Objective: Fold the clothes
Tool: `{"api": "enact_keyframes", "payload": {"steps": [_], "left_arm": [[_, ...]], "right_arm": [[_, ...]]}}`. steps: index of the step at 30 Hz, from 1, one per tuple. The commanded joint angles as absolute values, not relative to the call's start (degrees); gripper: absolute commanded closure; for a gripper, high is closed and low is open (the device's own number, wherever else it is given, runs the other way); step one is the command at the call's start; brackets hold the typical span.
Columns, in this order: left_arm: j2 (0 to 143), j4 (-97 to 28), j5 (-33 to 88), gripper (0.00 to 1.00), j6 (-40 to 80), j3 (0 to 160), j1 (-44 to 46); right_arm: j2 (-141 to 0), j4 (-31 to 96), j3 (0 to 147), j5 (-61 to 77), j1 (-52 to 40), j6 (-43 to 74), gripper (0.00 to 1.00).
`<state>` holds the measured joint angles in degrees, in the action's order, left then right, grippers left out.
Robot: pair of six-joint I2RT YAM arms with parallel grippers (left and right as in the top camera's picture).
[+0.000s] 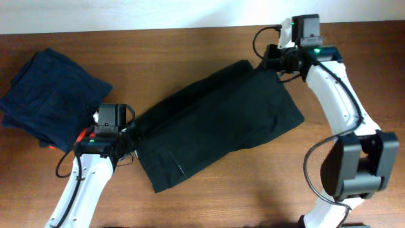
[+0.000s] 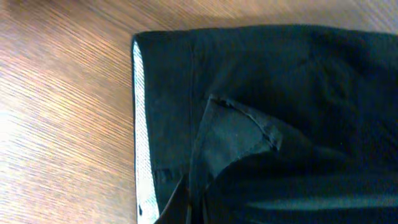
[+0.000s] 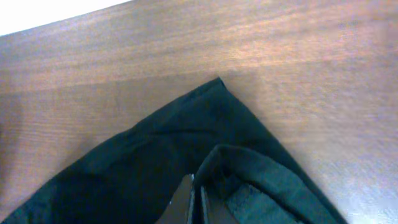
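Both clenched on black shorts (image 1: pixel 215 123): left hand (image 2: pixel 186 208) near waistband (image 2: pixel 142 124), right hand (image 3: pixel 196 202) at opposite end.

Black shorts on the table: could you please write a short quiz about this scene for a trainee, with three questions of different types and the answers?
1. True or false: the black shorts lie on top of the navy garment.
2. What does the right tool hold? A) a raised fold near a corner of the shorts; B) the navy garment; C) nothing.
3. Fill in: the small cloth that peeks out beside the left arm is ____ in colour.

Key: 1 false, the two lie apart. 2 A. 3 red.
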<state>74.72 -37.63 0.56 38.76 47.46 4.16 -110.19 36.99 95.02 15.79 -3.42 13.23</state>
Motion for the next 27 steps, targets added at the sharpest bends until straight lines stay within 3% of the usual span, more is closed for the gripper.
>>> {"api": "enact_keyframes", "payload": {"steps": [1, 12, 13, 14, 15, 16, 17, 20, 23, 25, 26, 27], "left_arm": [[79.24, -36.73, -9.28, 1.00, 42.92, 47.77, 3.57], [94.35, -31.92, -16.75, 1.00, 57.17, 47.79, 3.57], [94.39, -31.73, -17.26, 1.00, 57.95, 47.79, 3.57], [94.39, -31.07, -17.69, 1.00, 58.28, 47.79, 3.57], [94.39, -30.13, -17.82, 0.99, 58.28, 47.81, 3.57], [94.39, -29.50, -17.85, 0.94, 58.28, 47.81, 3.55], [94.39, -29.12, -17.82, 0.94, 58.28, 47.86, 3.55], [94.39, -29.50, -17.78, 0.92, 58.24, 47.86, 3.57], [94.39, -30.46, -17.74, 0.89, 58.24, 47.86, 3.57], [94.39, -30.65, -17.45, 0.88, 58.22, 47.86, 3.57], [94.39, -30.65, -17.08, 0.79, 58.22, 47.86, 3.57], [94.39, -30.50, -16.53, 0.78, 56.86, 47.86, 3.57]], "right_arm": [[-113.14, 31.75, 95.81, 12.88, -4.43, 12.25, 0.96], [-122.28, 17.10, 95.81, 13.56, -9.54, 11.51, 0.96], [-122.48, 17.15, 95.79, 13.41, -9.91, 10.90, 0.92], [-122.93, 17.21, 95.81, 13.10, -10.26, 10.70, 0.77], [-122.98, 17.65, 95.79, 12.95, -10.35, 10.44, 0.43], [-122.98, 18.35, 95.79, 12.64, -10.31, 8.97, 0.15], [-122.96, 19.42, 95.81, 11.68, -10.09, 8.32, 0.08], [-122.54, 26.22, 95.81, 6.46, -7.94, 8.34, 0.06], [-122.52, 37.56, 95.81, 5.93, -4.05, 8.36, 0.18], [-122.63, 44.31, 95.66, 5.96, -1.98, 7.94, 0.20], [-122.63, 47.11, 95.37, 5.93, -0.99, 6.44, 0.20], [-122.63, 49.06, 94.94, 5.96, -0.27, 5.10, 0.20]]}}
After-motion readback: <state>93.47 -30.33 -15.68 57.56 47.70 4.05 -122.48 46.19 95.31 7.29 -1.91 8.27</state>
